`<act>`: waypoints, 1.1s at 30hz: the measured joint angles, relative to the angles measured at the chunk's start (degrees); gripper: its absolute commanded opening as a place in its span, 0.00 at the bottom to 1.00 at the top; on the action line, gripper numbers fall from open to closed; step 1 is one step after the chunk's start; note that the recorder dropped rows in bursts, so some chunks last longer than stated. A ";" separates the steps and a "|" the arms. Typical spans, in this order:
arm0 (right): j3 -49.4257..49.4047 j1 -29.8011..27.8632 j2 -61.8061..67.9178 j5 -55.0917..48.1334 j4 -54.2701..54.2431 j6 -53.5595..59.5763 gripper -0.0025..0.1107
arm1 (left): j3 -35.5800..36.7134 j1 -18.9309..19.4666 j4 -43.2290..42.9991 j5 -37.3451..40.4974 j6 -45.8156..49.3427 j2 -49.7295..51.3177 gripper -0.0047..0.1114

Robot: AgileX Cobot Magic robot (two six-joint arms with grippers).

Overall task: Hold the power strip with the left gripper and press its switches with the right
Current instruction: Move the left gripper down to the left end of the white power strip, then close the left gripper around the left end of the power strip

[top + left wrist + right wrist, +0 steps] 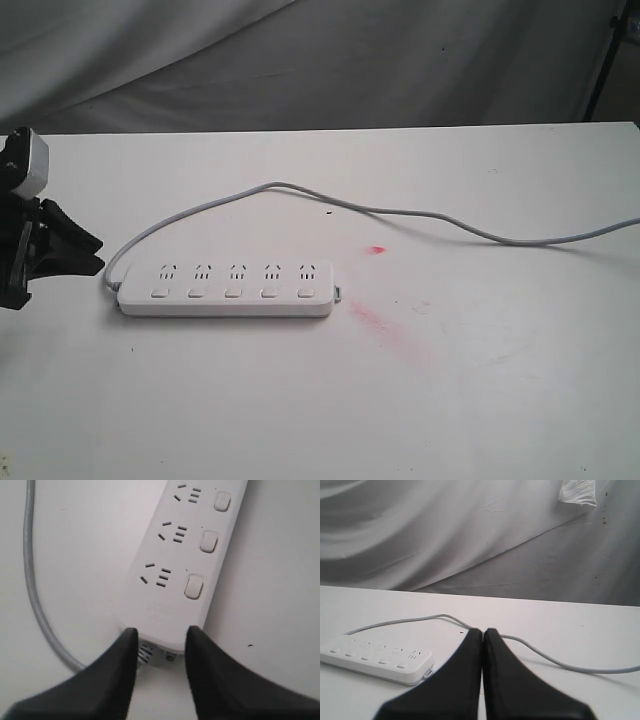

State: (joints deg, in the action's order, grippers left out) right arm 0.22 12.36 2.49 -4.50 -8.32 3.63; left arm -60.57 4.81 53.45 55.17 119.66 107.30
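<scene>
The power strip (pixel 226 304) is laid flat on the white counter (pixel 300 410), left of the middle in the exterior view, with its sockets facing up. Its five switches (pixel 232 293) are set in a row along the edge nearer that camera, one below each socket group. A grey cord (pixel 420 213) is led from the strip's left end, curved behind it and carried off to the right. The left hand (pixel 160 640) is held open at the cord end of the strip, its fingers (pixel 120 665) parted (whether they touch the casing cannot be told). The right hand (pixel 483 632) is closed, fingers pressed together and empty, apart from the strip. Red smears (pixel 378 320) are seen on the counter just right of the strip.
</scene>
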 measured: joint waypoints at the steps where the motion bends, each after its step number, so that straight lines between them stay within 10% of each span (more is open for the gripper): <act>1: 0.00 0.00 0.00 0.00 0.00 0.00 0.02 | 0.00 0.00 0.00 0.00 0.00 0.00 0.61; 33: 0.00 0.00 0.00 0.00 0.00 -0.09 0.02 | -10.20 -6.47 -10.25 1.16 -0.88 7.29 0.73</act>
State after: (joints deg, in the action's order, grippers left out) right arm 0.22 12.36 2.49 -4.50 -8.32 3.54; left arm -70.77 -1.66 43.19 56.32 118.77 114.59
